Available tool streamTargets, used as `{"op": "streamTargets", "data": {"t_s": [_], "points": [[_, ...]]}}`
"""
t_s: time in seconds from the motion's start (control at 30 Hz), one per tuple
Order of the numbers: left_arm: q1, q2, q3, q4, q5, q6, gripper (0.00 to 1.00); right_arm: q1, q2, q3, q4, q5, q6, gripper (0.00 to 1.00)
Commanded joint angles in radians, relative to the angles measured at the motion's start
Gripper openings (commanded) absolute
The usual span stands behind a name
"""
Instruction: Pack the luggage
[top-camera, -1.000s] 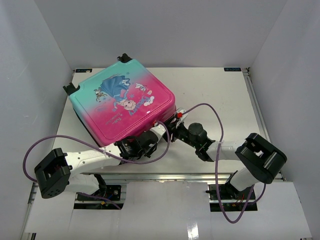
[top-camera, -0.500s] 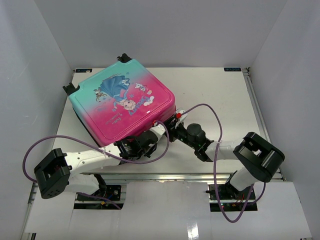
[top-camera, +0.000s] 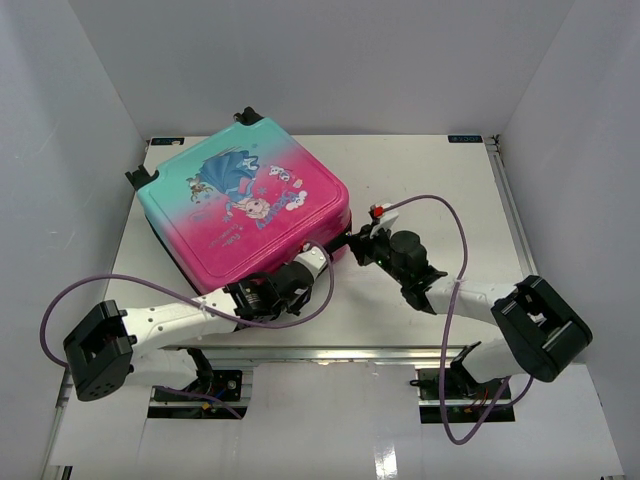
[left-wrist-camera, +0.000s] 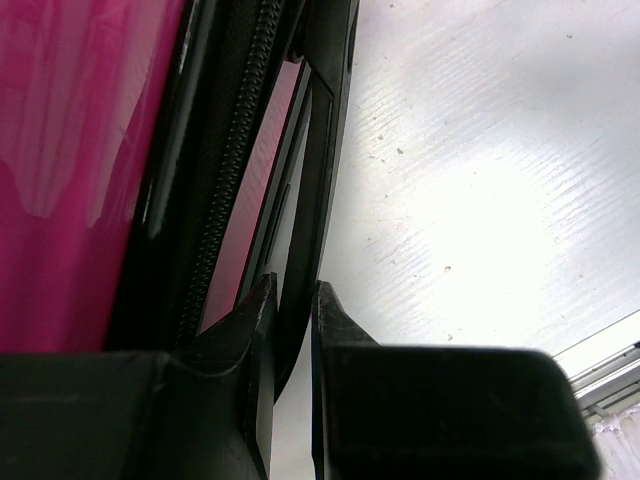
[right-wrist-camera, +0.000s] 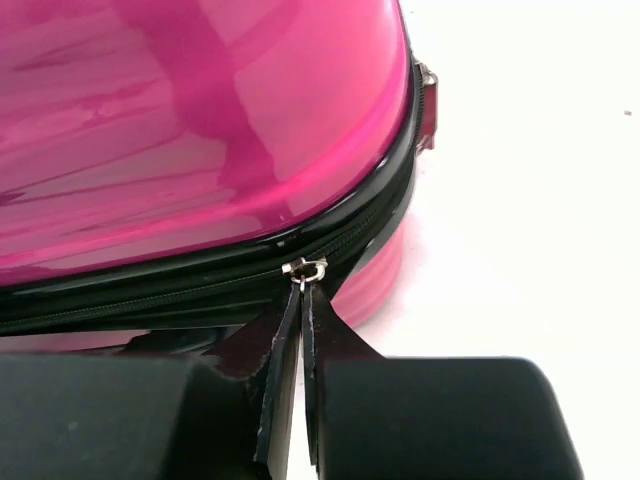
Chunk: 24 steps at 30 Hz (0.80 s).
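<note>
The luggage (top-camera: 245, 205) lies flat and closed at the back left of the table, princess print up, pink end toward me. My left gripper (top-camera: 316, 256) is at its near pink side, shut on a black handle strap (left-wrist-camera: 318, 170); the left wrist view shows the gripper (left-wrist-camera: 293, 300) beside the zipper track (left-wrist-camera: 232, 170). My right gripper (top-camera: 352, 243) is at the near right corner. In the right wrist view the gripper (right-wrist-camera: 302, 295) is shut on the silver zipper pull (right-wrist-camera: 305, 269) on the black zipper seam under the pink shell (right-wrist-camera: 200, 110).
White walls enclose the table (top-camera: 440, 190) on three sides. Purple cables (top-camera: 440, 215) loop over both arms. A metal rail (top-camera: 330, 352) runs along the near edge. The luggage's black wheels (top-camera: 250, 117) point toward the back wall.
My right arm has swung right and its gripper has shifted up toward the luggage's right corner, taking the zipper pull along the seam. The left gripper has stayed put on the handle.
</note>
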Motion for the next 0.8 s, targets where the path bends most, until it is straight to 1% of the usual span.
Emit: {"op": "streamTargets", "data": {"t_s": [0.0,0.23,0.33,0.57,0.7,0.77], "points": [[-0.001,-0.116,0.018,0.035,-0.073,-0.147,0.00,-0.086,0.019,0.073,-0.053,0.123,-0.084,0.08],[-0.001,-0.135,-0.004,0.026,-0.062,-0.157,0.00,-0.204,0.133,0.174,-0.050,0.087,-0.087,0.08],[-0.001,-0.141,-0.009,0.021,-0.052,-0.153,0.00,-0.243,0.201,0.249,-0.051,0.017,-0.106,0.08],[-0.011,-0.145,-0.015,0.030,-0.011,-0.129,0.00,-0.286,0.282,0.339,-0.053,-0.076,-0.168,0.08],[-0.029,-0.147,-0.020,0.041,0.006,-0.110,0.00,-0.305,0.343,0.429,-0.061,-0.163,-0.185,0.08],[-0.042,-0.151,-0.023,0.046,0.009,-0.100,0.00,-0.313,0.377,0.471,-0.060,-0.179,-0.183,0.08]]}}
